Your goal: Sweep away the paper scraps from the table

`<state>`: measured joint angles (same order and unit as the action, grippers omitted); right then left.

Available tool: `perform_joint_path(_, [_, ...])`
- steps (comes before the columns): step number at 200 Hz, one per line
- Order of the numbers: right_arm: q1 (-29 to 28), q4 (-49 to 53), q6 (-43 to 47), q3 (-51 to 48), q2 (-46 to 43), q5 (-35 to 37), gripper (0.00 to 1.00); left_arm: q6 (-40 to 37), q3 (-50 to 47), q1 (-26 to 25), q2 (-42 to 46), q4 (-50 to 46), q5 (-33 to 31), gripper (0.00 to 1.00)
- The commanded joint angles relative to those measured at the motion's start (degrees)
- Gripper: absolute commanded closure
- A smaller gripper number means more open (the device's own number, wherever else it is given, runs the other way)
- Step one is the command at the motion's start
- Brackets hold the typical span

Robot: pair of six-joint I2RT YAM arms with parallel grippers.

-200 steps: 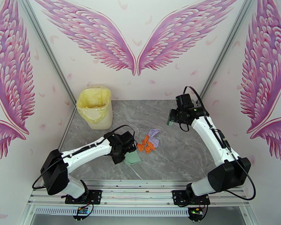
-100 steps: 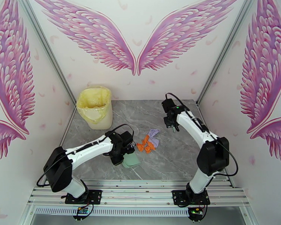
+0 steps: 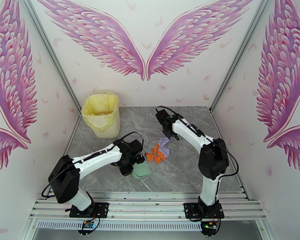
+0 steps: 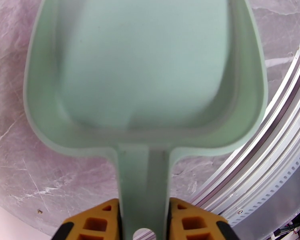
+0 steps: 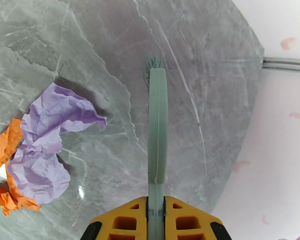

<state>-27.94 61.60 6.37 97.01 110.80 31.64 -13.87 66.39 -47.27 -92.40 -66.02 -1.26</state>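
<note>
Left pincer is clenched on the handle of a pale green dustpan, near the front of the grey worktop. My right pincer grasps a thin green brush. I see the orange and lavender paper scraps heaped between both tools.

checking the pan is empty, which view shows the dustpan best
Left wrist: the dustpan is close up, scoop bare inside, handle between the left gripper's jaws. In top external it is a small green corner beside that arm.
</note>
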Motion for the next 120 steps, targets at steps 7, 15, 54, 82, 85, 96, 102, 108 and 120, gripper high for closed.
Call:
perform_joint_path(7, [-1.07, 0.59, 3.09, 2.04, 4.08, 1.56, 1.0, 0.33, -1.19, -0.2, -1.24, 0.54, 0.47, 1.0])
perform_joint_path(15, [-1.3, 0.08, 3.16, 2.04, 4.65, 1.13, 1.0, 0.33, -1.24, -0.2, -1.37, 0.5, 0.38, 1.0])
perform_joint_path(54, [-2.43, -0.71, 3.26, 1.67, 6.11, -1.42, 1.0, 0.6, -0.84, -0.24, -1.89, 0.89, 0.63, 1.0])
perform_joint_path(82, [-3.5, -0.41, 3.44, 0.86, 6.51, -3.23, 1.0, 0.93, -0.17, -0.35, -3.01, 1.38, 0.64, 1.0])
perform_joint_path(85, [-3.64, -0.31, 3.39, 0.77, 6.48, -3.49, 1.0, 0.95, -0.01, -0.29, -3.23, 1.45, 0.64, 1.0])
perform_joint_path(96, [-4.07, -0.15, 3.22, 0.25, 6.38, -4.23, 1.0, 1.11, 0.39, -0.46, -3.77, 1.71, 0.7, 1.0])
perform_joint_path(102, [-4.3, -0.05, 2.98, 0.0, 6.22, -4.54, 1.0, 1.2, 0.61, -0.54, -4.11, 1.87, 0.77, 1.0])
perform_joint_path(108, [-4.68, 0.06, 2.82, -0.44, 6.05, -4.94, 1.0, 1.29, 0.83, -0.57, -4.48, 2.09, 0.71, 1.0])
perform_joint_path(120, [-5.33, 0.25, 2.3, -1.33, 5.7, -5.5, 1.0, 1.39, 1.38, -0.68, -5.29, 2.41, 0.68, 1.0])
